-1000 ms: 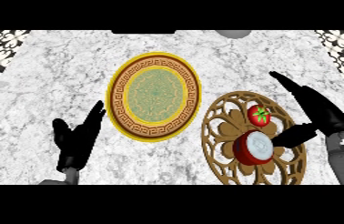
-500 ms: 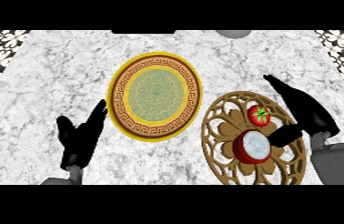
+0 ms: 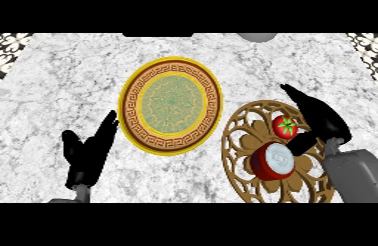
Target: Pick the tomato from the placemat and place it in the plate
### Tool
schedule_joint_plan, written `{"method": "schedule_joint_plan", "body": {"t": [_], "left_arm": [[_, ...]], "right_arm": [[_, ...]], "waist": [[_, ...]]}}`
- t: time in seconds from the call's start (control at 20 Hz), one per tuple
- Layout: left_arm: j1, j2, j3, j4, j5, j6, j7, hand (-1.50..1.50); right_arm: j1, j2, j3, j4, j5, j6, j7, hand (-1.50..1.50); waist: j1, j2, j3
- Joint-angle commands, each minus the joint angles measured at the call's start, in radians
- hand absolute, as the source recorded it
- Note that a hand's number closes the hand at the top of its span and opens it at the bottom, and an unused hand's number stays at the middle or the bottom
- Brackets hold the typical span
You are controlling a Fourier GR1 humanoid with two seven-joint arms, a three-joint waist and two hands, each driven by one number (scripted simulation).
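Right hand (image 3: pixel 319 119) fingers apart, beside small red tomato (image 3: pixel 286 126).
Tomato sits on my gold openwork placemat (image 3: pixel 247 125) w/ red can (image 3: pixel 273 161).

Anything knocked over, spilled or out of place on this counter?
Nothing stands out. The tomato sits on the placemat beside a red can, the plate lies flat with nothing on it, and the right hand is next to the tomato.

White-grey marbled counter (image 3: pixel 74 90); patterned black-and-white corners (image 3: pixel 13 41), possibly floor tiles.
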State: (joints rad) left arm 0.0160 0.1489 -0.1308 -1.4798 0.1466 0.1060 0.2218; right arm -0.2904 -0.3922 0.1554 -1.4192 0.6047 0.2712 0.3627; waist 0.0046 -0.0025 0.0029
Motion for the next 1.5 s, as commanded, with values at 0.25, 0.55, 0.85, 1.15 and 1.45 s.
{"method": "schedule_joint_plan", "body": {"t": [0.25,0.55,0.85,1.15,1.45], "left_arm": [[0.036,-0.037,-0.020,0.001,-0.037,0.002,0.003,0.00],[0.022,-0.026,0.023,-0.008,-0.033,-0.033,0.021,0.00],[-0.006,0.009,0.076,0.020,0.010,-0.061,0.037,0.00],[-0.015,-0.029,-0.009,0.030,-0.036,-0.069,0.015,0.00],[-0.034,-0.034,-0.031,0.043,-0.037,-0.089,0.024,0.00]], "right_arm": [[-0.034,0.036,0.072,0.160,0.153,-0.042,-0.142,1.50],[-0.012,0.052,0.029,0.100,0.210,-0.034,-0.148,1.50],[-0.013,0.205,0.079,-0.018,0.291,-0.218,-0.028,1.50],[-0.166,0.387,0.273,-0.003,0.385,-0.361,0.250,1.50],[-0.302,0.391,0.366,-0.020,0.513,-0.536,0.519,1.50]], "waist": [[0.003,0.003,-0.003],[-0.002,0.002,-0.003],[-0.005,-0.001,-0.004],[0.113,-0.004,-0.009],[0.136,-0.010,-0.011]]}}
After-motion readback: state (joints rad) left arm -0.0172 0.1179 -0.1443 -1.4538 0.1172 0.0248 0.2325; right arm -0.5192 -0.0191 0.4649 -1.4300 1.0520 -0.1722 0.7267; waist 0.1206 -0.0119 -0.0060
